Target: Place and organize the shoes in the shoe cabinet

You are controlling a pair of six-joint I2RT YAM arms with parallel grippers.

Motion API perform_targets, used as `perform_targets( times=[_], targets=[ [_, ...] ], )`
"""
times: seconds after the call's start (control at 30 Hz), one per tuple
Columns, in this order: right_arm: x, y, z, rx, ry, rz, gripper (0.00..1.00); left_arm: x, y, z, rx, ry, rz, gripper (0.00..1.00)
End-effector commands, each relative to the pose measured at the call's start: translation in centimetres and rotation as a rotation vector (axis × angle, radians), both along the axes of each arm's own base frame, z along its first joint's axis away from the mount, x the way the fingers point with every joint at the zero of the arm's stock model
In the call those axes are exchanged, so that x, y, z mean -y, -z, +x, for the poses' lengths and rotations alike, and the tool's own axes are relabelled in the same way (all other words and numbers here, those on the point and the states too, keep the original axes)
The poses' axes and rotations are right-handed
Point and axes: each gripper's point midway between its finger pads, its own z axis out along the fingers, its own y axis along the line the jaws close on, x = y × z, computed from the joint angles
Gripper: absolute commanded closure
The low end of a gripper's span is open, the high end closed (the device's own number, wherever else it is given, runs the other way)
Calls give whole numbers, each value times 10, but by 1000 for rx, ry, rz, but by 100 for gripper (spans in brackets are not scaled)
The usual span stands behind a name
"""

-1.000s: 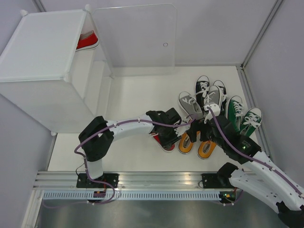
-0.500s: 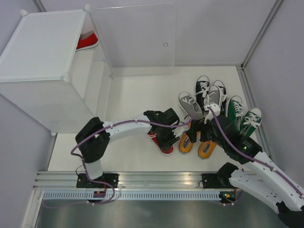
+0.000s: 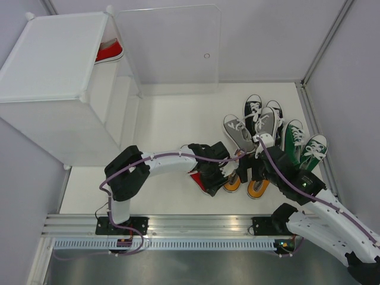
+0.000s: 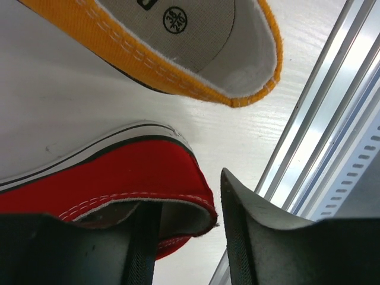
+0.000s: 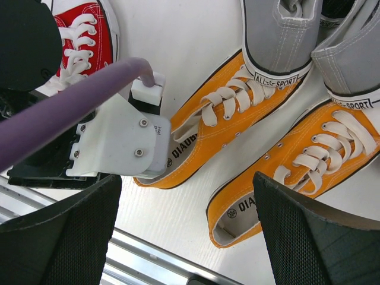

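The left pincer (image 4: 187, 199) stands partly open astride the heel rim of the red canvas sneaker (image 4: 119, 178). One finger is inside the shoe and the other just outside the heel with a thin gap, so nothing is clamped. That shoe lies by the near edge of the tabletop (image 3: 160, 124), beside the orange canvas sneakers (image 5: 219, 124). The right pincer (image 5: 187, 196) hovers over those, spread wide and holding nothing. The translucent white plastic shoe cabinet (image 3: 53, 59) stands at the far left corner with a second red sneaker (image 3: 108, 52) inside.
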Motion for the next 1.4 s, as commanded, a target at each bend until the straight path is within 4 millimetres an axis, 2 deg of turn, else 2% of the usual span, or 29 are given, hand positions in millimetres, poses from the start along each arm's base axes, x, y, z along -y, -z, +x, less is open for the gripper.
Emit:
perform_targets(
  times=[0.0, 0.07, 0.17, 0.2, 0.23, 0.4, 0.47, 0.67, 0.73, 0.8, 0.83, 0.9, 0.93, 1.0, 1.03, 1.1, 1.13, 1.2, 1.23, 1.27, 1.3, 1.33, 1.37],
  targets=[
    [4, -46, 34, 197, 128, 86, 6, 0, 15, -24, 9, 97, 25, 52],
    [4, -46, 34, 197, 129, 88, 6, 0, 16, -22, 19, 95, 22, 55],
    [3, -47, 34, 197, 127, 95, 6, -2, 16, -21, 28, 87, 24, 73],
    [3, -49, 34, 201, 126, 100, 6, -3, 15, -21, 34, 85, 28, 89],
    [4, -50, 33, 205, 125, 102, 6, -3, 14, -19, 42, 78, 27, 97],
    [4, -64, 29, 232, 114, 127, 6, -4, -8, -3, 142, 46, -3, 98],
    [3, -70, 26, 245, 96, 142, 6, -5, -18, 13, 193, 12, -12, 98],
    [7, -100, 18, 320, 71, 195, 6, -12, -78, 63, 351, -72, -86, 98],
    [9, -109, 16, 345, 69, 208, 6, -18, -106, 83, 416, -100, -97, 98],
    [12, -117, 15, 371, 73, 218, 6, -21, -124, 96, 463, -109, -109, 98],
    [13, -120, 14, 379, 72, 224, 6, -25, -144, 108, 493, -134, -128, 98],
    [15, -125, 13, 393, 76, 228, 6, -30, -163, 122, 529, -156, -142, 98],
    [16, -127, 13, 401, 76, 229, 6, -34, -182, 137, 554, -186, -158, 98],
    [17, -129, 13, 408, 81, 231, 6, -41, -202, 153, 594, -213, -166, 98],
    [17, -128, 13, 408, 79, 229, 6, -46, -227, 169, 631, -251, -200, 98],
    [16, -126, 14, 405, 80, 224, 6, -56, -243, 182, 657, -267, -195, 98],
    [15, -125, 15, 400, 76, 224, 6, -64, -266, 196, 699, -304, -222, 98],
    [12, -121, 16, 393, 70, 220, 6, -74, -276, 209, 716, -320, -203, 98],
    [10, -120, 17, 388, 65, 219, 6, -83, -304, 220, 761, -358, -236, 98],
    [9, -119, 18, 388, 62, 220, 6, -84, -304, 230, 761, -366, -224, 98],
    [8, -117, 19, 383, 60, 215, 6, -95, -310, 235, 758, -387, -211, 98],
    [5, -117, 21, 380, 54, 214, 6, -99, -332, 242, 803, -409, -242, 98],
    [3, -116, 22, 376, 49, 212, 6, -104, -337, 248, 817, -425, -242, 98]
  ],
)
